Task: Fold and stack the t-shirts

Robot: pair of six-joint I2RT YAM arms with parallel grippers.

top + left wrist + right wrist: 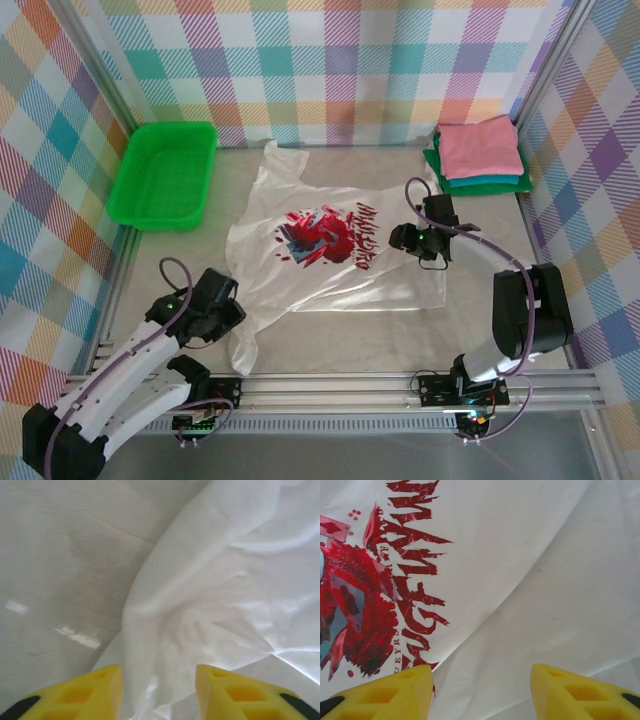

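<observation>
Left gripper (157, 680): low at the shirt's near-left corner. Its yellow fingers are apart, with rumpled white cloth lying in the gap, apparently not pinched.
White t-shirt (300, 275): spread print-up on the table (330, 330). The near-left corner, apparently a sleeve, is bunched.
Right gripper (481, 680): hovers over the shirt's right part beside the red print, fingers apart with nothing between them.
Step in hand: probably taking hold for the first fold. Each gripper should catch both cloth layers at an edge, then both should lift together, keeping the cloth taut.
Folded stack (482, 152): pink on teal and green in the far-right corner, right beside the white shirt.
Green tray (160, 178): far left.
Hard to tell: both wrist views cut the fingers off at the frame edge, and it is unclear how many layers the bunched corner holds.
</observation>
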